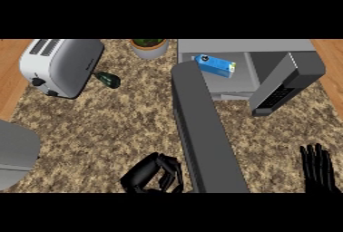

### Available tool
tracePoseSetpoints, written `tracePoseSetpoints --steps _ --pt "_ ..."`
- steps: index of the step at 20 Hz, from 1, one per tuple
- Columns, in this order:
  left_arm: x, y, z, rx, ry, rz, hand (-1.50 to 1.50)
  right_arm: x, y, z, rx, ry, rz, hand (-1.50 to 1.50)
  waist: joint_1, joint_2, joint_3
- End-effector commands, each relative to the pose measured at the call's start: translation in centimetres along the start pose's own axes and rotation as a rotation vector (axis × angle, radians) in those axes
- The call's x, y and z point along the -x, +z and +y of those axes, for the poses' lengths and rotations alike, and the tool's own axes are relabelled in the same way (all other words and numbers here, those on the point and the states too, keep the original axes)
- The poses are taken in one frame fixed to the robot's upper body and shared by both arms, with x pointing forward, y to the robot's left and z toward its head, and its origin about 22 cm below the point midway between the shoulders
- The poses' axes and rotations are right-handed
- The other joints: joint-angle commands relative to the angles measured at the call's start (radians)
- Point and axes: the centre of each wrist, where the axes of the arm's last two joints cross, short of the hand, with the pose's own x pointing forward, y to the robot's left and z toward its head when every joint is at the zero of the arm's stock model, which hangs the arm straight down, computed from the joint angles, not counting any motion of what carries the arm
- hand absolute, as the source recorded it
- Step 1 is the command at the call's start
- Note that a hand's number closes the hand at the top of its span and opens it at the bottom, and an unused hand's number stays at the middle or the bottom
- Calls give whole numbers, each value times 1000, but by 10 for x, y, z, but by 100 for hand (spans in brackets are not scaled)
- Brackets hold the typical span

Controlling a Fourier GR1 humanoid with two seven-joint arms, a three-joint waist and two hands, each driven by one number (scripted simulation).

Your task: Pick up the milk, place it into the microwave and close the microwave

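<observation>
Left hand (153, 176) fingers curled, holding nothing, beside microwave door (201, 131) near edge. Right hand (318, 167) fingers straight, spread, right of door. One milk (215, 65) carton lying inside microwave (268, 47), well beyond both hands. One toaster (59, 65), one pot plant (149, 46) left of microwave.

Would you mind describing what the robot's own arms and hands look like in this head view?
Both hands are black with slender, segmented fingers and a thumb. The left hand shows at the lower middle; the right hand shows at the lower right edge. A long, smooth grey microwave door with a boxy shape runs up from the lower edge. No cables, markings or sleeves are visible.
</observation>
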Motion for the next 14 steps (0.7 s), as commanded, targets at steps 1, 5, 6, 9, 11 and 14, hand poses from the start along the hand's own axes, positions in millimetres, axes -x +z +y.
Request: tracePoseSetpoints --steps 1,5,6,9,11,14 --pt "2 -33 -33 55 -21 -1 150 -28 -1 -8 -30 -10 3 -150 -2 4 0" --pt "1 -52 -51 77 -31 -1 150 -49 -7 -13 -67 -54 -49 -150 -16 6 0" --pt "6 -49 -56 62 -35 2 150 -64 -3 2 -81 -64 -45 -150 -20 5 -1" --pt "-4 -69 -56 67 -78 -1 150 -63 -1 3 -116 -83 -61 -150 -52 11 -2" --pt "-7 -76 -55 29 -101 -29 150 -74 -5 3 -149 -83 -66 -150 -69 13 -3" --pt "-19 -85 -58 18 -75 -16 150 -78 -13 -7 -175 -74 -60 -150 -89 18 -2"
